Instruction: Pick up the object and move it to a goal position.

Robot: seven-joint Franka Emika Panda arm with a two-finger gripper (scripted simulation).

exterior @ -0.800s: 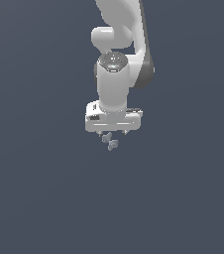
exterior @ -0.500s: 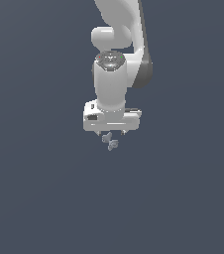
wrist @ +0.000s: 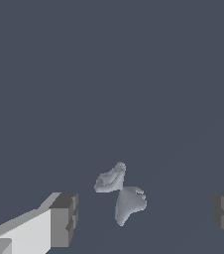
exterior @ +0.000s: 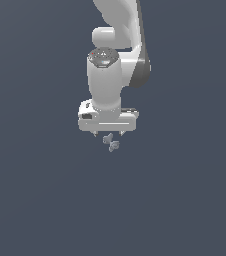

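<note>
Flat slate-grey ground fills both views, with no edge, marker or goal spot visible anywhere, so you have only the arm and the object to steer by. Your hand hangs over the knobby grey-blue object, which sits just under the white palm in the exterior view. From the wrist view the fingers stand wide apart with the object lying between them, touching neither; the hand has hold of nothing yet. The step in hand looks like the descent onto the object before closing.

To do it well, note that the object seems to lie nearer one finger than the other in the wrist view, so centre the hand across it first, or the nearer pad may nudge this light, lobed thing aside as you close. Lower until the pads bracket its thickest part, not its thin lobes, which would likely let it twist. Close slowly, and confirm the grip before you lift
</note>
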